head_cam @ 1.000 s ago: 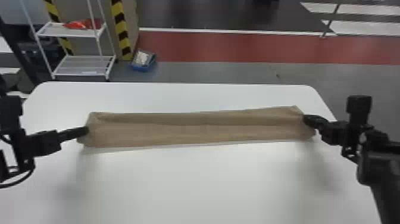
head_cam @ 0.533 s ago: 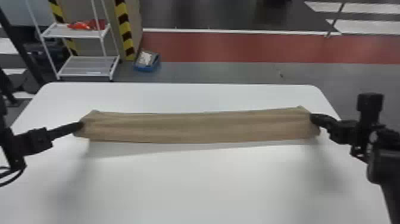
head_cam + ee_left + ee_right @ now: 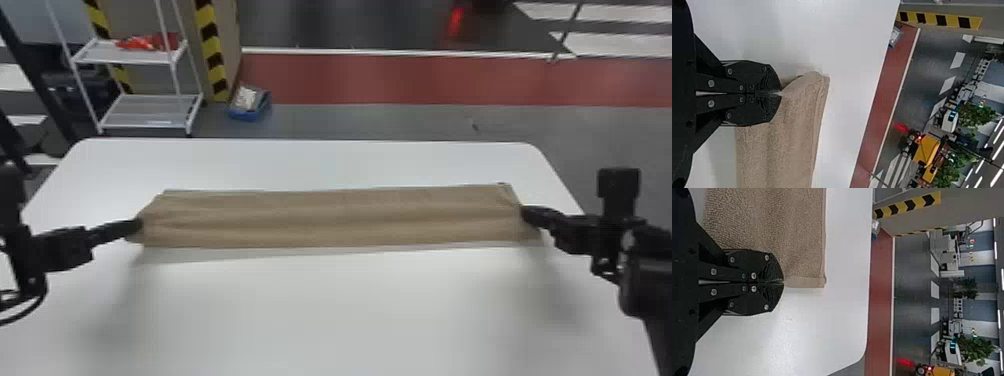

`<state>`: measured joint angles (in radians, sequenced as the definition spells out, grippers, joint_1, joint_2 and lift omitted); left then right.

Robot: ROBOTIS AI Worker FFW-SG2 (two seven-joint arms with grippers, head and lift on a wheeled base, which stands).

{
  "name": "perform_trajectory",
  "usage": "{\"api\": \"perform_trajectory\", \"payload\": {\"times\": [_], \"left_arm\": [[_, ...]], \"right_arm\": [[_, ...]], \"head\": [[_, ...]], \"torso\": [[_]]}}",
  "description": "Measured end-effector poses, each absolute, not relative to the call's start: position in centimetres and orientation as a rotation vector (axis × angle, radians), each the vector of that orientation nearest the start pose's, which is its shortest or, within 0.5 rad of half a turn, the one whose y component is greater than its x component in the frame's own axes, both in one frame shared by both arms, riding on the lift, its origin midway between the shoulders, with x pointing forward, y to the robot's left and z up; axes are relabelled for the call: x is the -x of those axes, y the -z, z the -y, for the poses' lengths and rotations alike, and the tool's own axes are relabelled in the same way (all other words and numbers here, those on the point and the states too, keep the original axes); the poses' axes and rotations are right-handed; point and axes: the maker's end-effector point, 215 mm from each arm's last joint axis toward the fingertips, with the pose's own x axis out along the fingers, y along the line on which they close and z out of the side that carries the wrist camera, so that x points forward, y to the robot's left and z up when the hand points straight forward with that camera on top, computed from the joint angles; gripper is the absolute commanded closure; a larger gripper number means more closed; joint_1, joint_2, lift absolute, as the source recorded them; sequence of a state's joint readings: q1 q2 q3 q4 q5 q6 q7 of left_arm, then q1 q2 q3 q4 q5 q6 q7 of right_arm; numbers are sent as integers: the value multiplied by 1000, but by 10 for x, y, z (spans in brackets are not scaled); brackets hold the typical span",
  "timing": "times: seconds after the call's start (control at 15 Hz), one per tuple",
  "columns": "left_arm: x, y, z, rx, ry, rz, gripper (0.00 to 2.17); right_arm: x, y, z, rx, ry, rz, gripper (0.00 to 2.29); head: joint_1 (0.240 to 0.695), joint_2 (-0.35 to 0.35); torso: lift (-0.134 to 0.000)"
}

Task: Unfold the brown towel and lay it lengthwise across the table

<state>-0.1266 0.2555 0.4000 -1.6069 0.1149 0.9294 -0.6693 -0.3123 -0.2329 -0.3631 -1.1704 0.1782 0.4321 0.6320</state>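
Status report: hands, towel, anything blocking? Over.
Left hand, right hand shut on brown towel, opposite ends. Towel stretched lengthwise over table. No obstruction seen.

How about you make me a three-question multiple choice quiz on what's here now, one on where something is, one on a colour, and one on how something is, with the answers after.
1. Where does the white rack stand?
A) On the table
B) Beyond the table, toward the robot's left
C) Beyond the table, toward the robot's right

2. What colour is the wide floor band beyond the table?
A) Green
B) Yellow
C) Red

3. How are the left gripper's fingers?
A) Shut on an end of the brown towel
B) Spread wide and empty
C) Shut on the table's edge

Key:
1: B, the head view shows it past the far table edge, on the left.
2: C, the band runs red across the floor in the head view.
3: A, the left wrist view shows cloth gathered at the closed fingertips.
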Motion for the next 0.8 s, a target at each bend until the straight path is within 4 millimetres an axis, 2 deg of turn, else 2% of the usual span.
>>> {"api": "perform_trajectory", "payload": {"times": [0.13, 0.2, 0.27, 0.33, 0.4, 0.6, 0.8], "left_arm": [[-538, 427, -390, 271, 220, -618, 1602], [-538, 428, -393, 260, 206, -619, 1453], [-537, 429, -398, 239, 179, -615, 1109], [-537, 428, -402, 217, 156, -608, 238], [-537, 426, -406, 190, 138, -597, -2], [-539, 416, -424, 72, 55, -559, 33], [-550, 391, -428, -14, 16, -428, 29]], "right_arm": [[-604, 454, 426, 15, -153, -539, 1241], [-603, 454, 424, 18, -154, -549, 991], [-601, 454, 422, 16, -154, -558, 748], [-599, 452, 420, 17, -154, -561, 299], [-596, 450, 418, 18, -154, -564, 22], [-581, 443, 411, -16, -143, -593, 33], [-574, 432, 408, -41, -137, -594, 66]], "head": [[695, -36], [695, -34], [695, -30], [695, -18], [695, -14], [695, 12], [695, 19]], "torso": [[-121], [-121], [-121], [-121], [-121], [-121], [-121]]}}
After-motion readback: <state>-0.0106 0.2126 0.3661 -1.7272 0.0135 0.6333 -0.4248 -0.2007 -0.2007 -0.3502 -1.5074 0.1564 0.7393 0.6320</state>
